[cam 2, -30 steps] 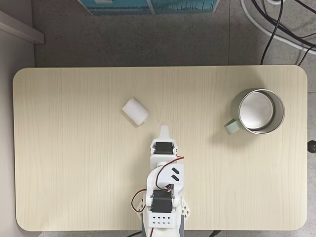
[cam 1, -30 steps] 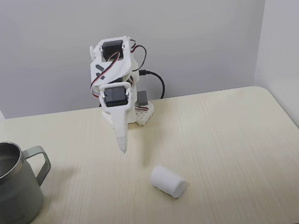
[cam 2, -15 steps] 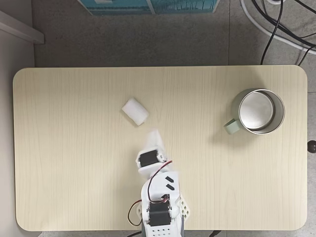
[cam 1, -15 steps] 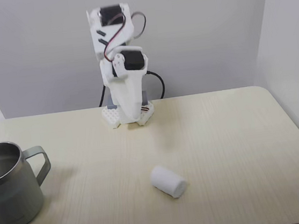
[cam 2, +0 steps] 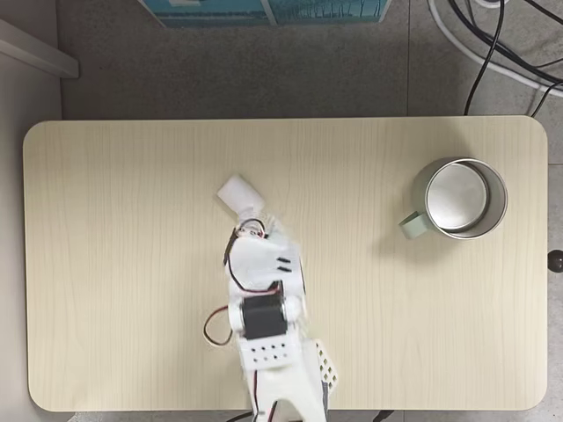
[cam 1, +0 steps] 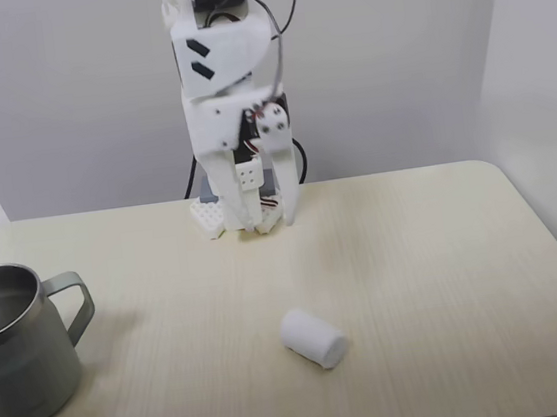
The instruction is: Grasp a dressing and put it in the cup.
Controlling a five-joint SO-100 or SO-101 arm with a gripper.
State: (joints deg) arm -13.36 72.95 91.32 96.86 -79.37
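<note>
The dressing (cam 1: 313,337) is a small white roll lying on its side on the table, right of centre in a fixed view. From above, the dressing (cam 2: 235,191) shows partly, its near end covered by the arm (cam 2: 261,290). My gripper (cam 1: 267,220) hangs fingers-down high above the table, behind the roll, open with nothing between its fingers. The cup (cam 1: 20,369), a big steel mug with its handle toward the roll, stands at the left edge. In the fixed view from above the cup (cam 2: 411,226) stands at the right, its inside bare.
The pale wooden table (cam 1: 444,250) has rounded corners. The arm's base (cam 1: 209,219) is fixed at the back edge, with a black cable behind it. Grey walls close in behind and on the right. Cables (cam 2: 493,53) lie on the floor beyond the table.
The arm has risen and swung toward the roll, now covering part of it from above. The gripper, a single closed point a second ago, now shows two spread fingers.
</note>
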